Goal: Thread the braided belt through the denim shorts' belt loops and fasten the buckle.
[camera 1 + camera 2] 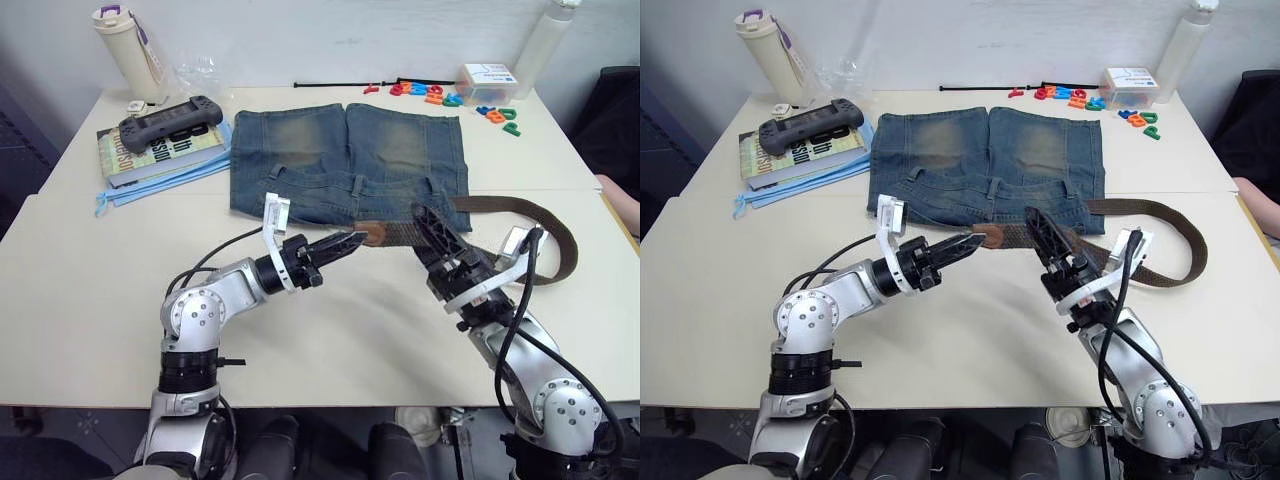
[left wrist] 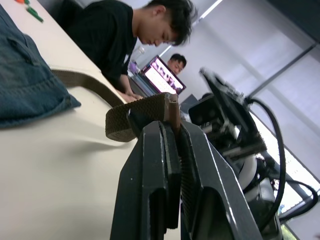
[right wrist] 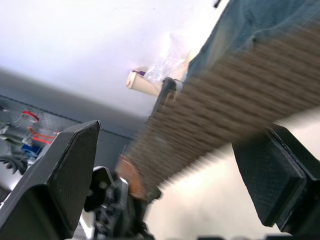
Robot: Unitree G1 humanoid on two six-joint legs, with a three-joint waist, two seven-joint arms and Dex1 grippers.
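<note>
Holding the tan tip of the braided belt (image 1: 470, 238) pinched tight, my left gripper (image 1: 352, 243) has its fingers closed flat on the leather end, just at the waistband edge of the denim shorts (image 1: 348, 160). From that grip the woven strap runs away toward my right gripper (image 1: 432, 226), which straddles it with its jaws spread wide, one finger on each side and neither touching the weave in the right wrist view. Beyond the right gripper the belt curls in a loop on the table (image 1: 90, 290) and doubles back along the waistband. I see belt loops (image 1: 358, 185) on the waistband just past the left fingertips. Far beyond the shorts lie coloured magnet letters (image 1: 440, 97); off past my left arm sit a book stack (image 1: 160, 150) with a handheld console (image 1: 170, 120) on it.
</note>
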